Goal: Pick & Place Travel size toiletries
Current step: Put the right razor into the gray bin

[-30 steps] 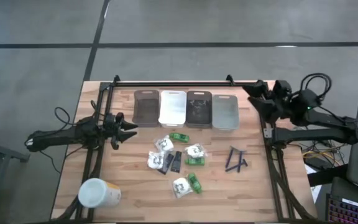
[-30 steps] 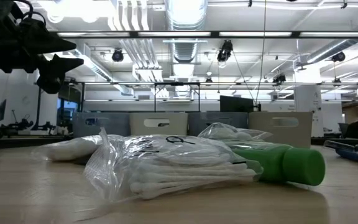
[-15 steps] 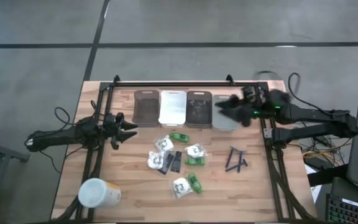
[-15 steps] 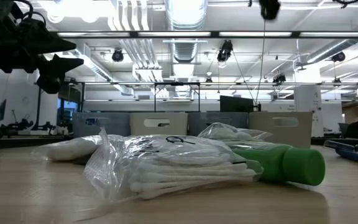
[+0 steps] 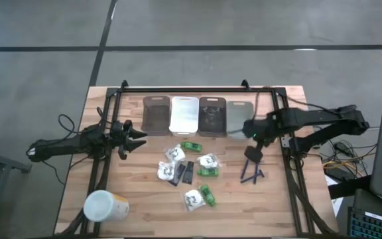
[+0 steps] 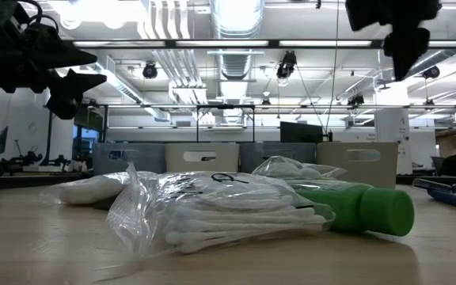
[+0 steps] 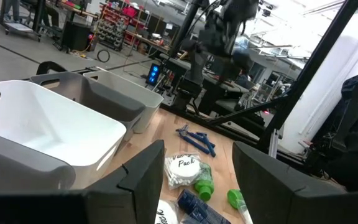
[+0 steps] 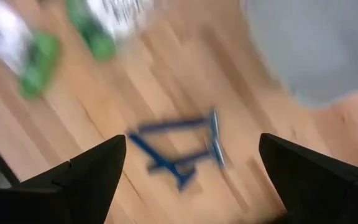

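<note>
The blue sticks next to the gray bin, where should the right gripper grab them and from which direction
Probably from straight above, where the open right gripper hovers. The blue sticks lie flat on the table in a crossed bundle, so close across the crossing, fingers either side on bare wood.

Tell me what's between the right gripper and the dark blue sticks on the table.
Nothing: the right wrist view shows the open right gripper facing the dark blue sticks with only bare wooden table between.

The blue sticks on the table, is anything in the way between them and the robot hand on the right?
No, nothing visible. The right gripper hangs open above the blue sticks, and its wrist view shows those sticks between its fingers with only bare table around them. The green bottles lie off to the side.
</note>
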You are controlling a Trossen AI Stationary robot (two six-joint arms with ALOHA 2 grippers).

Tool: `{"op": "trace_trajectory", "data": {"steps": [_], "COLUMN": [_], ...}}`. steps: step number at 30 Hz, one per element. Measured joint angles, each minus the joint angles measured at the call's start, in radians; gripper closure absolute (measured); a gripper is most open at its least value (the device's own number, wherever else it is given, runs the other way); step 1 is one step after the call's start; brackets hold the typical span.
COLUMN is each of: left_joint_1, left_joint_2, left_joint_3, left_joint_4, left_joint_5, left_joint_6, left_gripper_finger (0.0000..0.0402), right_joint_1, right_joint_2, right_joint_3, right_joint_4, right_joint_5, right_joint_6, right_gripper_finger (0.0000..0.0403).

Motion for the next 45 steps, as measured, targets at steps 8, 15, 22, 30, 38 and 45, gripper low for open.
{"op": "trace_trajectory", "data": {"steps": [8,15,22,30,38,45], "left_joint_1": [0.0,0.0,0.001,0.001,0.0,0.0], "left_joint_2": [0.001,0.0,0.0,0.0,0.0,0.0], "left_joint_3": [0.0,0.0,0.0,0.0,0.0,0.0], "left_joint_4": [0.0,0.0,0.0,0.0,0.0,0.0], "left_joint_5": [0.0,0.0,0.0,0.0,0.0,0.0], "left_joint_6": [0.0,0.0,0.0,0.0,0.0,0.0], "left_gripper_finger": [0.0207,0.0207,0.0207,0.0207,0.0207,0.0207], "right_joint_1": [0.156,0.287,0.368,0.399,0.42,0.433], "right_joint_2": [0.15,0.246,0.301,0.359,0.439,0.488], "right_joint_3": [0.027,-0.018,-0.05,-0.089,-0.09,-0.101], "right_joint_4": [0.036,-0.011,0.05,0.158,0.252,0.276], "right_joint_5": [0.073,0.026,-0.006,-0.069,-0.053,0.031], "right_joint_6": [-0.105,-0.147,-0.101,-0.107,-0.195,-0.207], "right_gripper_finger": [0.0047,0.008,0.0131,0.018,0.0192,0.0176]}}
